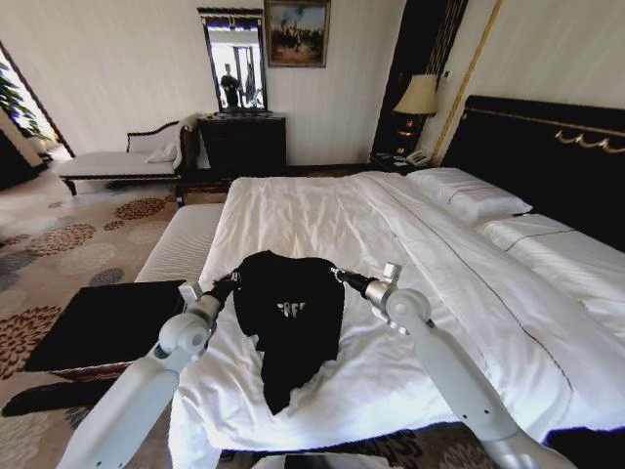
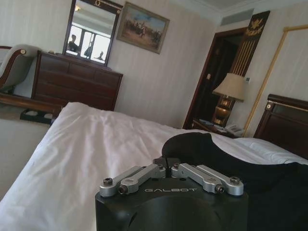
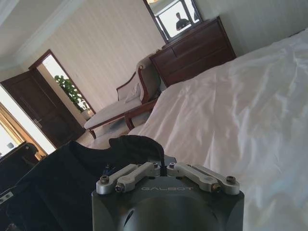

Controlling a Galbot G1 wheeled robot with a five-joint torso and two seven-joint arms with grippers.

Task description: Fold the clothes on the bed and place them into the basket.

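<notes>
Clothes (image 1: 290, 318), one black tee w/ white lettering, hang lifted over the bed (image 1: 322, 210) near its foot edge, pinched at both upper corners. Left end effector (image 1: 227, 285) grips one side, fingers closed narrow on cloth; right end effector (image 1: 341, 276) grips the other, likewise closed on fabric. Shirt's long axis runs from the held top edge down toward the bed's near side, tail trailing onto the sheet. Both arms about equally near. Low piece of dark furniture (image 1: 107, 322) sits on the floor off the bed's left side, nearer the left arm.
</notes>
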